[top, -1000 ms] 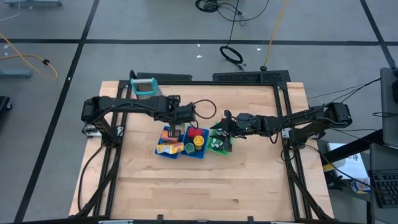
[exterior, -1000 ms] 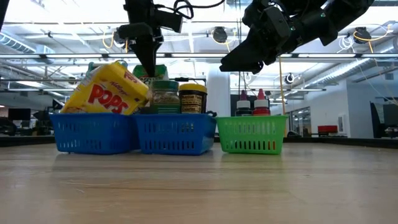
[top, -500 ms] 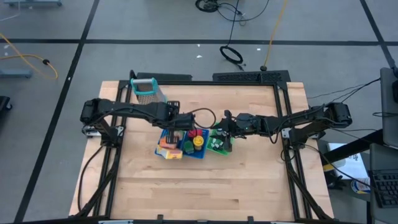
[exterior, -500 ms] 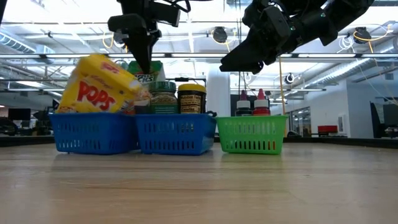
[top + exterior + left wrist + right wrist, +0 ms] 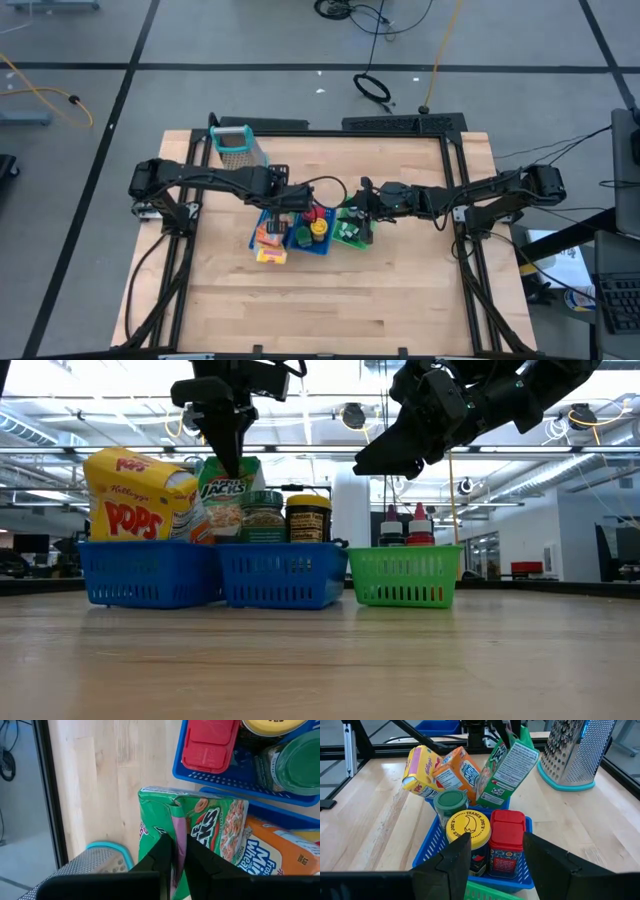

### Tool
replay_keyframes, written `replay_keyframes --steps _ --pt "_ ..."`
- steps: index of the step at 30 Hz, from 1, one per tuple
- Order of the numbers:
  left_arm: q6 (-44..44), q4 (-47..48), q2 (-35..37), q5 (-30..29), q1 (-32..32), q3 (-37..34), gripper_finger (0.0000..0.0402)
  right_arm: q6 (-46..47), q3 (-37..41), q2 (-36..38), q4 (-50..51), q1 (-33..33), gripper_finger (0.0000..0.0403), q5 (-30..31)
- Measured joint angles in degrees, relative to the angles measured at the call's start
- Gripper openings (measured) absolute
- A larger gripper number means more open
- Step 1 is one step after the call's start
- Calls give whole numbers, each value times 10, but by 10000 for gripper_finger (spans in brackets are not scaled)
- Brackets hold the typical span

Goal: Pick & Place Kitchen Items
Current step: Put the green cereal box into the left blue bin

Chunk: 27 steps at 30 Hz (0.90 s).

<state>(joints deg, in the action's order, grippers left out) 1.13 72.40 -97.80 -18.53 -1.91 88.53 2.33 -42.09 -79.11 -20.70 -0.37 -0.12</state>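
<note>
Left gripper [image 5: 174, 851] pinches the top flap of the green carton [image 5: 200, 827], its fingers pressed together on the fold, and holds the box above the left blue basket [image 5: 150, 572] beside the metal grater [image 5: 233, 143]. Compared with a second ago, the yellow box [image 5: 135, 500] has swung from a steep lean toward the middle to standing nearly upright at the outer end of that basket, and the green carton has come into plain sight next to it, with the orange packet [image 5: 457, 770] wedged between them. That suggests the carton is being worked down into an already crowded basket, pushing its neighbours aside, so a clean release may need a little more room. The green-lidded jar [image 5: 451, 802], yellow-lidded jar [image 5: 468, 827] and red can [image 5: 507, 840] sit in the middle blue basket [image 5: 282, 574]. Right gripper [image 5: 492, 855] hangs partly open over the green basket [image 5: 404, 575], apparently waiting
</note>
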Motion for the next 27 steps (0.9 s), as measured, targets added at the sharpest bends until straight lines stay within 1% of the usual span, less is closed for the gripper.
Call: replay_keyframes --steps 4,10,13,16,23,27 --pt "-5 3 0 -2 0 0 32 0 0 0 0 0 171 0" --pt "-9 18 0 28 0 0 33 0 0 0 0 0 171 0" --pt "-13 20 0 29 0 0 36 -1 0 0 0 0 171 0" --pt "-13 20 0 28 0 0 54 -1 0 0 0 0 171 0" --pt "-17 20 0 32 0 0 117 -2 0 0 0 0 171 0" --pt "-17 26 0 35 0 0 140 -2 0 0 0 0 171 0"
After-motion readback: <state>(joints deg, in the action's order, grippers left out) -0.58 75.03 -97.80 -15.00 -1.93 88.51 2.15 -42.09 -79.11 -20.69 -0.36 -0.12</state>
